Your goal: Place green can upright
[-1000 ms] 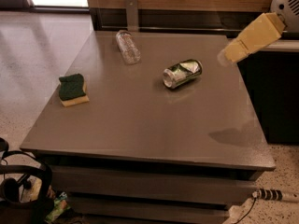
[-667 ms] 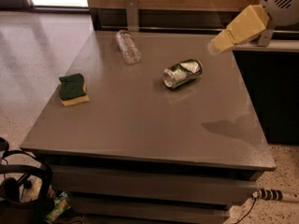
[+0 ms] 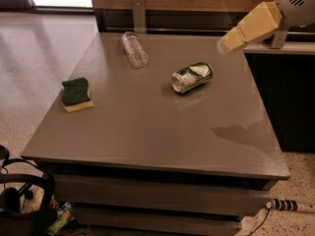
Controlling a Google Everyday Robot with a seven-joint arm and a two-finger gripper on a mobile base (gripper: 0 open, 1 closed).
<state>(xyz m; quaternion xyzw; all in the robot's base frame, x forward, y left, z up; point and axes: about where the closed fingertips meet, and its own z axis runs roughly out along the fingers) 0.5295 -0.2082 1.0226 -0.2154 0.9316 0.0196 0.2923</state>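
My claw (image 3: 235, 37) hangs in the air over the back right part of the table (image 3: 147, 136), holding nothing, and I cannot tell whether it is released or clenched, because it shows only as one pale yellow block seen from the side. The can (image 3: 192, 76) lies on its side near the middle of the table, a little to the right, with its silver end turned to the front left, and it is apart from my claw. I think the main danger is rolling: the can is round and shiny, so if I touch it on one side first, it may roll away or turn under me before I have it. It also looks dented, so a hard grasp could crush it more, and a weak one could let it slip while I tilt it. If I release it before its base is flat on the table, it may fall over again. A bad push could send it toward the bottle (image 3: 134, 49), which lies on its side further back and left; the sponge (image 3: 76, 92) is well apart. My arm is cut off at the upper right corner. The far side of the can is hidden, its pull tab I cannot make out, and how high my claw is above the table is hard to judge.
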